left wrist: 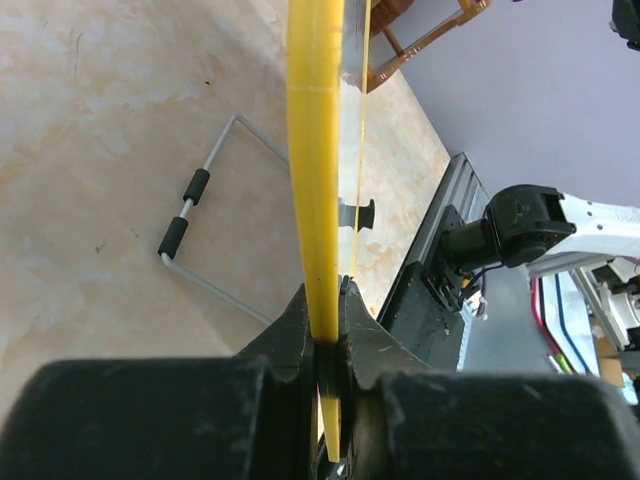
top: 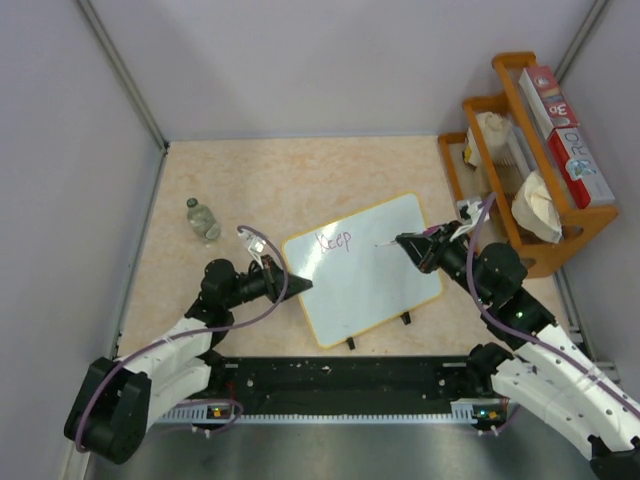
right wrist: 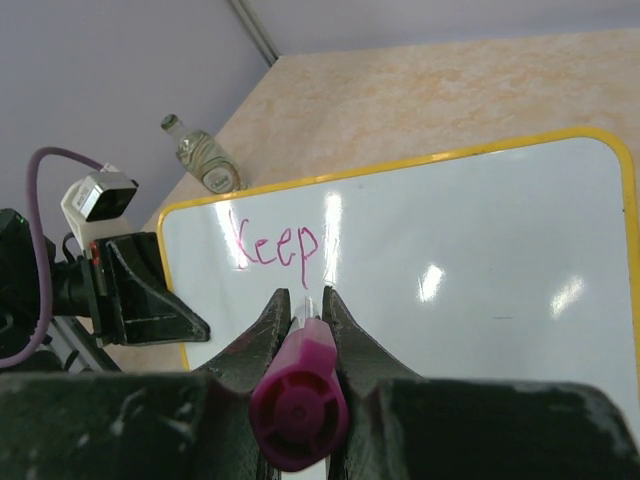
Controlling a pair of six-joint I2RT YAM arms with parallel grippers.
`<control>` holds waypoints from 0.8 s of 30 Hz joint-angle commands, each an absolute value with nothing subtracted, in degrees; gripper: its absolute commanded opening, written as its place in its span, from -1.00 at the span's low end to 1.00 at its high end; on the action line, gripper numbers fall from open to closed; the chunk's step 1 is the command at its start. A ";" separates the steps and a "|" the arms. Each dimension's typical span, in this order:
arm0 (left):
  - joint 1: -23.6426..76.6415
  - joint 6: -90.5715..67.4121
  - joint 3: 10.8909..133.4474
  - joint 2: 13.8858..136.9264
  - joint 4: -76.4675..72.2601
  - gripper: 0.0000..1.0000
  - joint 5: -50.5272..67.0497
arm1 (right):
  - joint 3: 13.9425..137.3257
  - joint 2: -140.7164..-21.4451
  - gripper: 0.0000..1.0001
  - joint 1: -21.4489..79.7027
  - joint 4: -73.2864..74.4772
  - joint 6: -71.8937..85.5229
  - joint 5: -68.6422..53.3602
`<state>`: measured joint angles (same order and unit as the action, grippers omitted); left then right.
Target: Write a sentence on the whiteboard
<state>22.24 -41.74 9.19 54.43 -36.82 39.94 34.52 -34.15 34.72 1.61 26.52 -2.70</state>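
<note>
Pale marbled tabletop [top: 250, 180] under grey walls; wooden rack [top: 530, 150] at far right, glass bottle [top: 203, 220] at left. Mid-table, set askew: whiteboard [top: 370, 275], with the sentence [top: 334, 240] so far only "Keep", near its far-left corner. Left gripper [left wrist: 325, 335] pinched tight on the board's yellow near-left edge, steadying. Right gripper [right wrist: 305, 300] clamped around a purple marker [right wrist: 298, 410], tip just right of "Keep"; contact with the surface not discernible. Judged early: first word done, second pending. Next: tip down just beside "Keep", light even pressure, firm hold on the edge.
</note>
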 commanded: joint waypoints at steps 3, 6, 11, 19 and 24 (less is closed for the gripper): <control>20.39 -24.88 13.09 55.54 -17.68 -1.00 43.58 | 36.12 -34.36 -1.00 34.45 1.58 23.56 -1.85; 19.78 -24.35 14.32 58.44 -17.14 -1.00 46.40 | 35.86 -35.33 -1.00 34.45 0.97 21.98 -2.37; 19.16 -24.08 16.17 61.70 -15.38 -1.00 47.72 | 35.42 -36.82 -1.00 34.37 0.44 20.13 -2.72; 19.25 -25.57 14.07 58.73 -14.41 -1.00 46.94 | 33.84 -38.50 -1.00 34.45 -4.04 20.83 -3.95; 19.25 -26.80 11.26 54.94 -15.38 -1.00 46.23 | 32.96 -38.23 -1.00 34.37 -4.66 21.53 -4.40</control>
